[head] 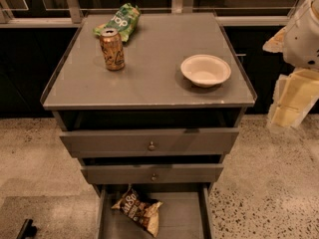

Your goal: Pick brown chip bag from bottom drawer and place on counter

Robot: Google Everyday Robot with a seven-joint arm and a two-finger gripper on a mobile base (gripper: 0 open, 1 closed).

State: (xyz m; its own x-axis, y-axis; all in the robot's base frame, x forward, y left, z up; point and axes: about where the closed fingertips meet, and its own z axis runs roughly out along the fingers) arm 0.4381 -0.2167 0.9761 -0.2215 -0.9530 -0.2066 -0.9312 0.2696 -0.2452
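The brown chip bag (138,209) lies crumpled on the floor of the open bottom drawer (184,218), at its back left, with the cream end strip towards the front. The counter (149,78) is the grey top of the cabinet above it. My gripper (286,108), pale yellow below a white arm, hangs at the right edge of the view. It is beside the counter's front right corner, apart from the cabinet and far above and to the right of the bag. I see nothing in it.
On the counter stand an orange can (112,49) at the left, a green chip bag (119,20) at the back left and a white bowl (205,69) at the right. Two knobbed drawers (149,142) stick out slightly above the bottom drawer. A dark object (26,229) lies on the floor at lower left.
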